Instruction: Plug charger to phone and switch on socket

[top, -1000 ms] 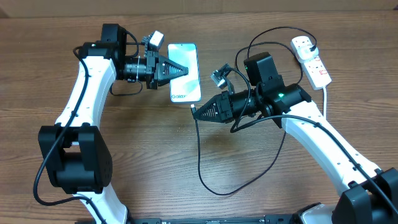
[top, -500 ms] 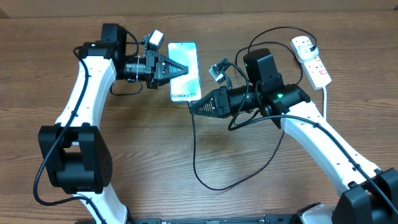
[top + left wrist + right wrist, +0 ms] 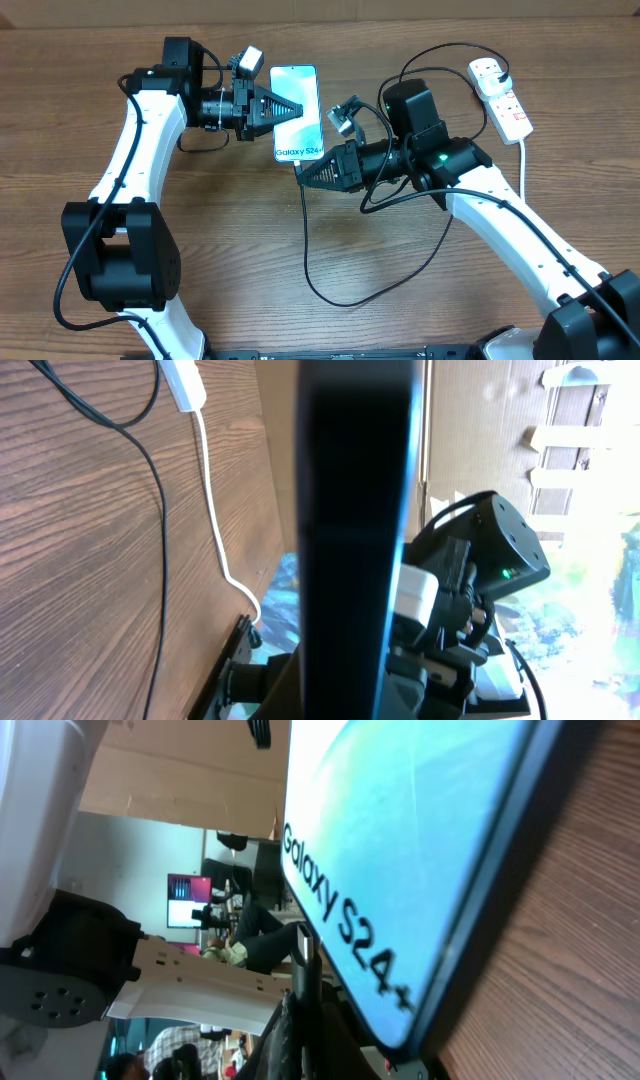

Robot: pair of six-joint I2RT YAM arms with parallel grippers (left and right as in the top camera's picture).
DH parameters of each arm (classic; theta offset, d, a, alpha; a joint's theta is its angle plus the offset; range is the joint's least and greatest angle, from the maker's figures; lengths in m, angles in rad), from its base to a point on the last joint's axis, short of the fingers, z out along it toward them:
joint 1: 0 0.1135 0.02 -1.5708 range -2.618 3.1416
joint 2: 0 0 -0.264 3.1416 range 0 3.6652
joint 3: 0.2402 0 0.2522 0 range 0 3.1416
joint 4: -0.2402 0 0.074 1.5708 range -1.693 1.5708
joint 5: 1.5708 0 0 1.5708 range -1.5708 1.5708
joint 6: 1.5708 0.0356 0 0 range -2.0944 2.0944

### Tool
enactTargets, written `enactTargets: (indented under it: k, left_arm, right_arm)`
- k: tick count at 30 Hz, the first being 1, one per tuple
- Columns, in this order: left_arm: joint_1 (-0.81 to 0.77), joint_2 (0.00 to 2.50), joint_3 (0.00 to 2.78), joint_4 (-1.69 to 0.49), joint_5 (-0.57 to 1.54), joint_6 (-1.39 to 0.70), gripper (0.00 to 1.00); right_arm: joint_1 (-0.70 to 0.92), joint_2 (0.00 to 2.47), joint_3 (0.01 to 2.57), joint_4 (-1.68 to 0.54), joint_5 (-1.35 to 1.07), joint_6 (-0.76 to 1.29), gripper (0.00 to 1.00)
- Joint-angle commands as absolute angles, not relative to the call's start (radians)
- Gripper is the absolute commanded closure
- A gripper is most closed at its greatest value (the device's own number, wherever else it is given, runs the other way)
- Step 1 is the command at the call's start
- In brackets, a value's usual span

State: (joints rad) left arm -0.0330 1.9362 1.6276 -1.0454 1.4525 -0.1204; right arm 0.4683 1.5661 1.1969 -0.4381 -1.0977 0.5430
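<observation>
Phone (image 3: pixel 305 135) is held at about 12 o'clock above the table (image 3: pixel 240 260). The left gripper (image 3: pixel 292 110) is clenched on its long 9 o'clock edge, and the left wrist view shows it edge-on between the fingers. The right gripper (image 3: pixel 303 172) is right at the phone's 6 o'clock end, pinched tight on the charger (image 3: pixel 306 250) near its tip (image 3: pixel 304 948). In the right wrist view that tip is just beside the phone's bottom edge, but I can't tell if it's touching the port.

Handling thoughts: the phone is a light, stiff glass slab and it's slippery, so gripping the side edges like this looks right to me. I'd keep off the screen. The cable is floppy and thin, so it needs holding close behind the connector or the tip will just wander. The insertion probably needs a straight, gentle push, because going in at an angle could bend the tip.

The socket (image 3: pixel 503 98) is well apart at 2 o'clock. The far end of the cable looks plugged in there, and the switches are too small to read.
</observation>
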Motion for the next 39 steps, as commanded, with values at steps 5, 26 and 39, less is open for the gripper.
enactTargets:
  k: [5,26,39]
  left_arm:
    - [-0.039,1.941,1.637,-1.026,1.516,-0.158,0.96]
    - [-0.039,1.941,1.636,-1.016,1.516,-0.158,0.96]
    - [-0.039,1.941,1.636,-1.016,1.516,-0.165,0.96]
  right_arm:
    - [0.48,1.555,1.202,-0.431,-1.074,0.554,0.96]
    - [0.462,1.555,1.202,-0.412,-1.078,0.554,0.96]
    - [0.44,1.555,1.202,-0.412,-1.073,0.55,0.96]
